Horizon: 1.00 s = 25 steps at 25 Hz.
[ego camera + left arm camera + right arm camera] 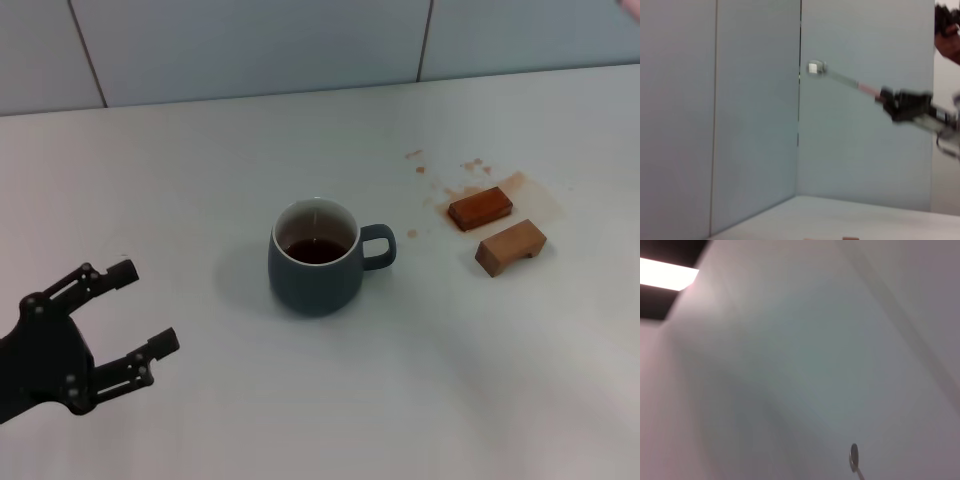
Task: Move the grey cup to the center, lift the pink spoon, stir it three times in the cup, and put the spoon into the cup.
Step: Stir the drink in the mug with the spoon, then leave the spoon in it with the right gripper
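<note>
The grey cup [315, 262] stands upright near the middle of the white table [300, 400], its handle towards the robot's right, with dark brown liquid inside. My left gripper [150, 305] is open and empty, low over the table to the left of the cup. The left wrist view shows my right gripper [887, 97] raised high in the air, shut on the pink handle of the pink spoon [840, 79], with the metal bowl sticking out. The spoon's bowl also shows in the right wrist view [854, 456]. The right gripper is out of the head view.
Two brown rectangular blocks, one reddish [480, 207] and one lighter [511, 246], lie to the right of the cup amid brown stains [440, 190]. A panelled wall [250, 50] stands behind the table.
</note>
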Each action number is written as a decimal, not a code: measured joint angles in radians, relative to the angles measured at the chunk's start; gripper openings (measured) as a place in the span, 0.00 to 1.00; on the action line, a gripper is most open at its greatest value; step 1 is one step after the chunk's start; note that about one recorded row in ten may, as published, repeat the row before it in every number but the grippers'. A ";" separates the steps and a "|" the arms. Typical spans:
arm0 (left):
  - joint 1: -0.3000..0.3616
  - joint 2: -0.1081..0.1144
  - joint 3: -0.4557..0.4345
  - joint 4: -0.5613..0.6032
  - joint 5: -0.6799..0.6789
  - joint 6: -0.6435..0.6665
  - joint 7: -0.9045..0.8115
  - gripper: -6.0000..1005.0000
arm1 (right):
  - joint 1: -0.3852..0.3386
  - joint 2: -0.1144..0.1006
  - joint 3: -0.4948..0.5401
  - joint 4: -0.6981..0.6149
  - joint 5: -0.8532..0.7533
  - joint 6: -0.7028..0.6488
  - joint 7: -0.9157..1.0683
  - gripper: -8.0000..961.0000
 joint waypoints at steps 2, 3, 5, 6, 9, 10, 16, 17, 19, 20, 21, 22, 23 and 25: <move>0.000 0.000 0.012 0.000 0.001 -0.014 -0.002 0.86 | 0.055 -0.017 -0.101 -0.161 0.003 -0.046 0.183 0.12; 0.000 0.000 0.018 0.000 0.002 -0.023 -0.002 0.86 | 0.081 -0.020 -0.158 -0.248 0.004 -0.052 0.272 0.12; 0.000 0.000 0.032 0.000 0.002 -0.041 -0.003 0.86 | 0.123 -0.021 -0.279 -0.412 0.004 -0.053 0.424 0.12; 0.000 0.000 0.036 0.000 0.002 -0.046 -0.004 0.86 | 0.139 -0.018 -0.353 -0.502 0.004 -0.043 0.502 0.12; 0.000 -0.001 0.041 0.000 0.002 -0.057 -0.004 0.86 | 0.170 -0.014 -0.586 -0.748 -0.014 0.021 0.726 0.12; 0.000 -0.001 0.041 0.000 0.003 -0.058 -0.004 0.86 | 0.178 -0.017 -0.666 -0.814 -0.034 0.054 0.800 0.12; 0.000 -0.005 0.049 0.000 0.003 -0.059 -0.005 0.86 | 0.340 -0.055 -0.942 -0.951 -0.283 0.084 1.069 0.12; 0.000 -0.006 0.049 0.000 0.003 -0.059 -0.005 0.86 | 0.381 -0.057 -0.956 -0.933 -0.329 0.072 1.088 0.12; 0.000 -0.008 0.049 0.000 0.003 -0.059 -0.005 0.86 | 0.457 -0.060 -0.964 -0.877 -0.420 0.051 1.109 0.12; -0.001 -0.009 0.049 0.000 0.003 -0.059 -0.005 0.86 | 0.496 -0.061 -0.965 -0.843 -0.462 0.040 1.114 0.12; -0.002 -0.010 0.050 0.000 0.003 -0.059 -0.005 0.86 | 0.525 -0.061 -0.966 -0.816 -0.497 0.035 1.114 0.12; -0.002 -0.011 0.050 0.000 0.003 -0.059 -0.005 0.86 | 0.563 -0.062 -0.966 -0.779 -0.539 0.030 1.114 0.12; -0.003 -0.011 0.051 0.000 0.003 -0.059 -0.005 0.86 | 0.582 -0.062 -0.967 -0.760 -0.560 0.029 1.114 0.12; -0.004 -0.012 0.051 -0.001 0.003 -0.060 -0.005 0.86 | 0.629 -0.067 -0.980 -0.706 -0.600 0.029 1.113 0.12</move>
